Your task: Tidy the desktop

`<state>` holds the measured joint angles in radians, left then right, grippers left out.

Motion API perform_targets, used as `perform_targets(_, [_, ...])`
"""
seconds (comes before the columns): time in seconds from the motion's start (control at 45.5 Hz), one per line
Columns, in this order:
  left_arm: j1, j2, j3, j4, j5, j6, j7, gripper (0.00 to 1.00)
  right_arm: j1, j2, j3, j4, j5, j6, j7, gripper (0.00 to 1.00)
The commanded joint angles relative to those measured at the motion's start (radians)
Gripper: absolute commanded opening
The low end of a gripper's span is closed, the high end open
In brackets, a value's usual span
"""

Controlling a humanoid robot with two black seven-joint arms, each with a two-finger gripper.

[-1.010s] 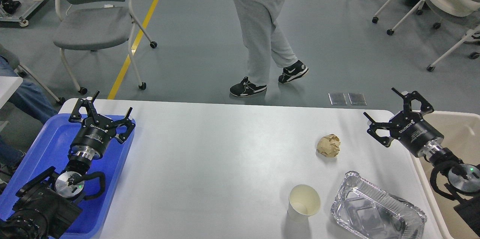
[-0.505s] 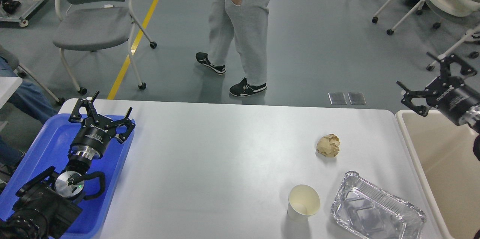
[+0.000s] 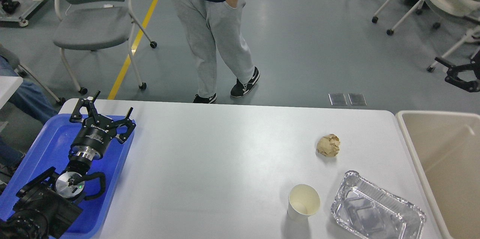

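The white desktop (image 3: 225,156) fills the middle of the head view. On its right part lie a crumpled brown paper ball (image 3: 328,145), an upright empty paper cup (image 3: 303,201) and an empty foil tray (image 3: 377,212) at the front right. My left gripper (image 3: 110,107) is open and empty, hovering over the far end of the blue tray (image 3: 45,141) at the left edge. My right gripper (image 3: 463,75) is at the far right edge of the view, raised beyond the table, mostly cut off, its visible finger splayed open and empty.
A beige bin (image 3: 442,156) stands against the table's right side. A person in grey trousers (image 3: 210,32) walks just beyond the far table edge. Grey chair (image 3: 90,17) at the back left, more chairs at the back right.
My right gripper has risen and swung right, from over the table's right edge to beyond the bin, nearly out of view. The person has walked left. My left arm has not moved.
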<state>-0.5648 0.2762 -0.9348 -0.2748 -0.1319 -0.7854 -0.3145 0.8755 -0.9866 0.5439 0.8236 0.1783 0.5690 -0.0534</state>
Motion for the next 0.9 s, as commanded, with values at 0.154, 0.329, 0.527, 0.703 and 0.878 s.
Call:
perform_targets(0.154, [0.000, 0.001, -0.001, 0.000, 0.000, 0.000, 0.000, 1.00, 0.059, -0.242, -0.163, 0.383, -0.187, -0.041, 0.006, 1.00])
perform_targets(0.329, [0.000, 0.001, -0.001, -0.001, 0.000, 0.000, 0.000, 1.00, 0.074, -0.282, -0.208, 0.566, -0.367, -0.110, 0.007, 1.00])
perform_targets(0.527, [0.000, 0.001, -0.001, 0.000, 0.000, 0.000, 0.000, 1.00, 0.149, -0.274, -0.352, 0.753, -0.508, -0.205, 0.009, 1.00])
perform_targets(0.703, [0.002, 0.005, -0.001, -0.001, 0.000, 0.000, 0.000, 1.00, 0.163, -0.231, -0.462, 0.782, -0.614, -0.236, 0.012, 1.00])
perform_targets(0.878, [0.002, 0.009, -0.001, -0.001, -0.002, 0.000, 0.000, 1.00, 0.162, -0.182, -0.555, 0.802, -0.654, -0.311, 0.018, 1.00])
